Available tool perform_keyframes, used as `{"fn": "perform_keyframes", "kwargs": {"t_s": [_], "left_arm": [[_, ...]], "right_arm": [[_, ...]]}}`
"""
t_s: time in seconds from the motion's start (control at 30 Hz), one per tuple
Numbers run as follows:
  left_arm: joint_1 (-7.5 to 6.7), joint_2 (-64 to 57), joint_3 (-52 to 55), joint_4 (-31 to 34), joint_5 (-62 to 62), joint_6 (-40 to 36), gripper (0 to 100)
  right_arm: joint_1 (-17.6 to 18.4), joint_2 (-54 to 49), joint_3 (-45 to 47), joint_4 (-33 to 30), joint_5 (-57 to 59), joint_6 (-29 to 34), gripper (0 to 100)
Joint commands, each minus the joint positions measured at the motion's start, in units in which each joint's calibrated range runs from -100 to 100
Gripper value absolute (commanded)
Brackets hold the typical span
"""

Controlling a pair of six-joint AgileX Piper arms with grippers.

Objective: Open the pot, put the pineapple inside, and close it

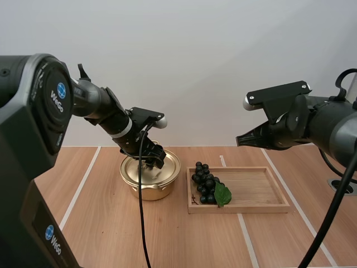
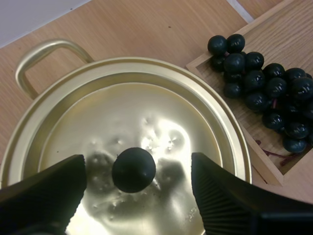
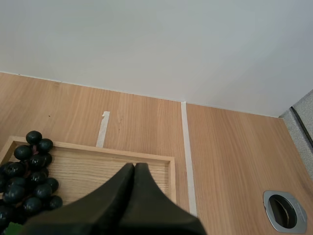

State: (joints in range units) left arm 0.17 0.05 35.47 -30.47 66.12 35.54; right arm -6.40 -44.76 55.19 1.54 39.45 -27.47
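A gold pot (image 1: 150,177) stands on the table with its lid (image 2: 132,122) on, the black knob (image 2: 133,169) at the lid's centre. My left gripper (image 1: 154,160) hovers just over the lid, open, one finger (image 2: 46,188) on each side of the knob without touching it. A bunch of dark grapes (image 1: 207,185) with a green leaf lies at the left end of the wooden tray (image 1: 262,192), beside the pot. My right gripper (image 1: 241,141) hangs high over the tray's right part, shut on nothing, its fingers (image 3: 132,188) together as one wedge.
White tape lines (image 1: 83,187) run along the wooden table. A round metal grommet (image 3: 284,210) sits in the table right of the tray. The pot's handles stick out at its back and front.
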Motion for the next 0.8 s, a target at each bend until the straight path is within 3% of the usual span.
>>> {"fn": "perform_keyframes", "kwargs": {"t_s": [0.0, 0.37, 0.77], "left_arm": [[-0.13, 0.1, -0.2, -1.0, 0.8, 0.6, 100], [-0.13, -0.9, -4.5, -1.9, 9.2, 0.9, 100], [-0.17, -15.1, -11.8, -0.6, 17.1, -1.4, 100]], "right_arm": [[-0.3, -0.5, 0.1, -0.4, -1.1, -0.5, 0], [-0.3, -0.5, 0.1, -0.4, -1.1, -0.5, 0], [-0.3, -0.5, 0.1, -0.9, -1.1, -0.5, 0]]}}
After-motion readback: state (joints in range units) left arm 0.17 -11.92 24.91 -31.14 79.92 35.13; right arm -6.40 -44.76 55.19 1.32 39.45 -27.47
